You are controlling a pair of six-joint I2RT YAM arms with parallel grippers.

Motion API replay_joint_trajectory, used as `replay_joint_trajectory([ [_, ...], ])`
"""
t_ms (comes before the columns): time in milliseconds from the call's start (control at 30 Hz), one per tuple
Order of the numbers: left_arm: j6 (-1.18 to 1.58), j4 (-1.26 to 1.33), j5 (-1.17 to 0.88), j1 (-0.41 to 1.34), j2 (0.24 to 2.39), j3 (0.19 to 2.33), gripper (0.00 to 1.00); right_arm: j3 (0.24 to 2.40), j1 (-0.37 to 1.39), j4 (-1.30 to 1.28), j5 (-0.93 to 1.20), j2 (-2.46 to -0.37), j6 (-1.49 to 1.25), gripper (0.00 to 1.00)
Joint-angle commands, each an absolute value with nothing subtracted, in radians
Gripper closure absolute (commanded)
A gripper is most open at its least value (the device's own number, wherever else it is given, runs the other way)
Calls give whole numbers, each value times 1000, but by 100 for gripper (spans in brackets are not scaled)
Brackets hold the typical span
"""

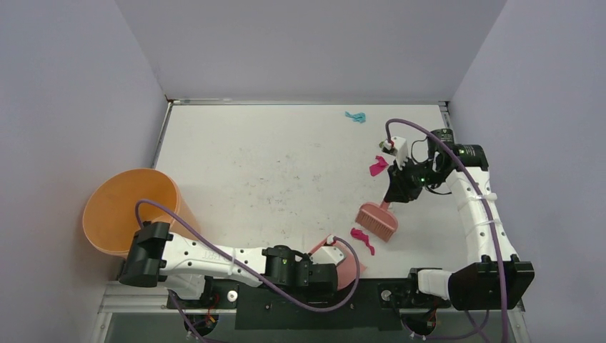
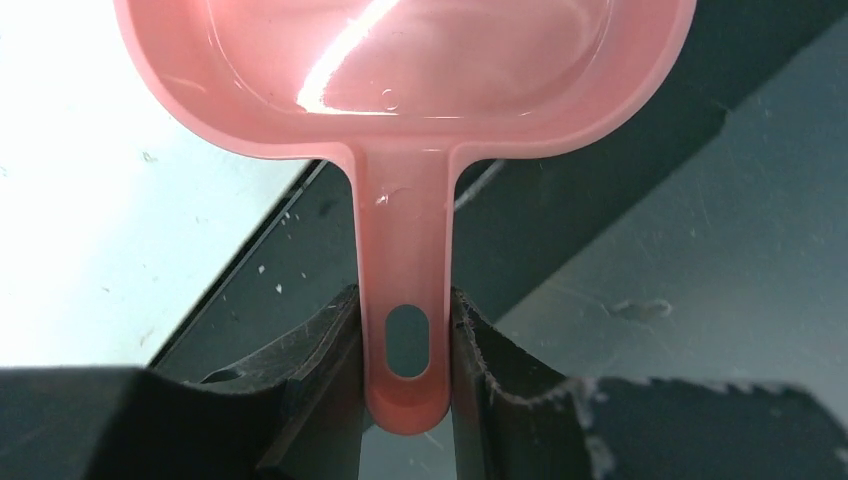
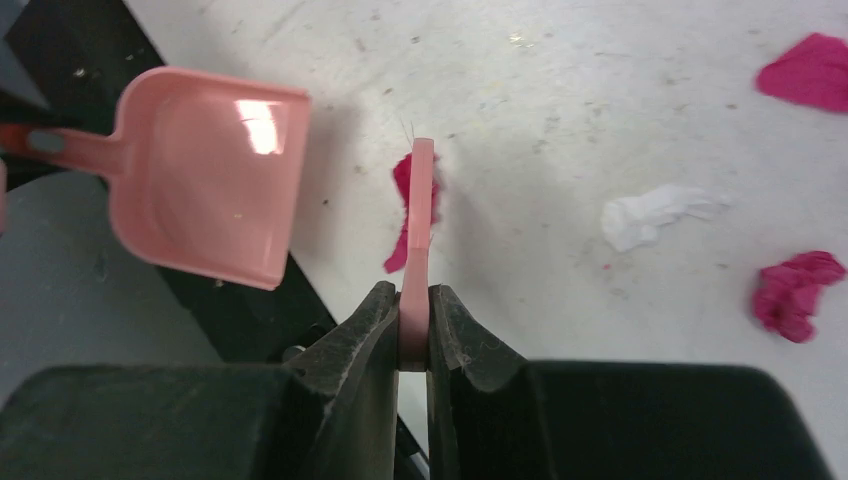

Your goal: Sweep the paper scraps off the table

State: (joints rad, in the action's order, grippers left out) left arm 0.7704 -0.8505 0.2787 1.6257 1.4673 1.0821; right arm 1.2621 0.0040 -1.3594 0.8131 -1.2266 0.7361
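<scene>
Bucket: orange bucket (image 1: 128, 214) at the left edge of the table (image 1: 271, 164).
Left gripper (image 2: 405, 325): fingers clamped on the handle of the pink dustpan (image 2: 400, 80) (pan at the near edge).
Paper scraps (image 1: 363, 239): on the table's right side, one magenta just beside the pink brush (image 1: 377, 220), another magenta and a teal one farther back.
Right gripper (image 3: 415, 315): closed on the brush handle.

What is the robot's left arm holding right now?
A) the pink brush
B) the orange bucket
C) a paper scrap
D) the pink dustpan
D: in the left wrist view the left gripper is closed on the handle of the pink dustpan, while the pink brush sits in the right gripper.
</scene>
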Motion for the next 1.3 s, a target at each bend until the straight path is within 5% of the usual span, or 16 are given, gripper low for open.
replay_joint_trajectory([
  [0, 760, -961, 194, 1637, 1459, 1157, 100, 1406, 2, -1130, 656, -1261, 566, 95],
  [167, 708, -1054, 202, 1634, 1567, 1280, 100, 1482, -39, -892, 284, -1278, 480, 95],
  [500, 664, -1064, 190, 1571, 1787, 1430, 100, 1449, -112, -691, 82, -1435, 606, 95],
  [967, 499, -1023, 140, 1439, 1865, 1493, 100, 1227, 24, -852, 381, -1360, 478, 95],
  [1267, 452, -1005, 129, 1381, 1951, 1601, 100, 1300, 86, -1066, 628, -1350, 452, 95],
])
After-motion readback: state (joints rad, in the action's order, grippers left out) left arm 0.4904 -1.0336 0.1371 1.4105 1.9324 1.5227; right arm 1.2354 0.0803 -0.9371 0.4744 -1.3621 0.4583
